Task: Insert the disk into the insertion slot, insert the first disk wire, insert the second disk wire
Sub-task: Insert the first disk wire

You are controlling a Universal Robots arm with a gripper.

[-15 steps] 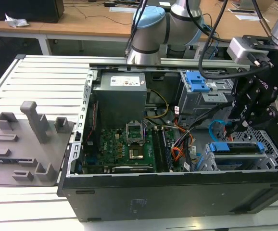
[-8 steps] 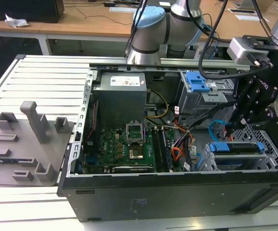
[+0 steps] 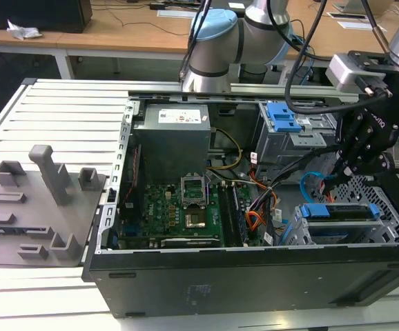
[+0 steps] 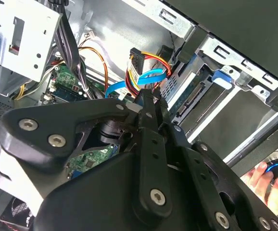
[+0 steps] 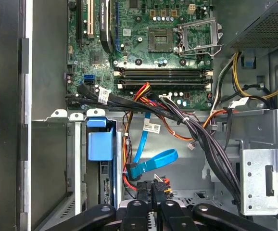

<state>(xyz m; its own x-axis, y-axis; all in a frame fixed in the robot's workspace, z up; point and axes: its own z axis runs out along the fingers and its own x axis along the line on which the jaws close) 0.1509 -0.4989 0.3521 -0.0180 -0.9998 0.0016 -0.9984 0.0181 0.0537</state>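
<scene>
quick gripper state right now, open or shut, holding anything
gripper: shut, tips beside the second disk wire; whether it grips a plug cannot be told

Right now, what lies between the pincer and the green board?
First wrist view: the light-blue cable loop nearest the pincer, then a black cable bundle before the green board.

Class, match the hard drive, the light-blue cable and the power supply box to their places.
1. silver-grey hard drive in a bright blue plastic frame
2. thin glossy light-blue cable
3. grey metal power supply box

a. curls in a loop close to the black gripper
b. beside the green motherboard
c. seated in the grey perforated sheet-metal cage

Pairs: 1-c, 2-a, 3-b.
</scene>
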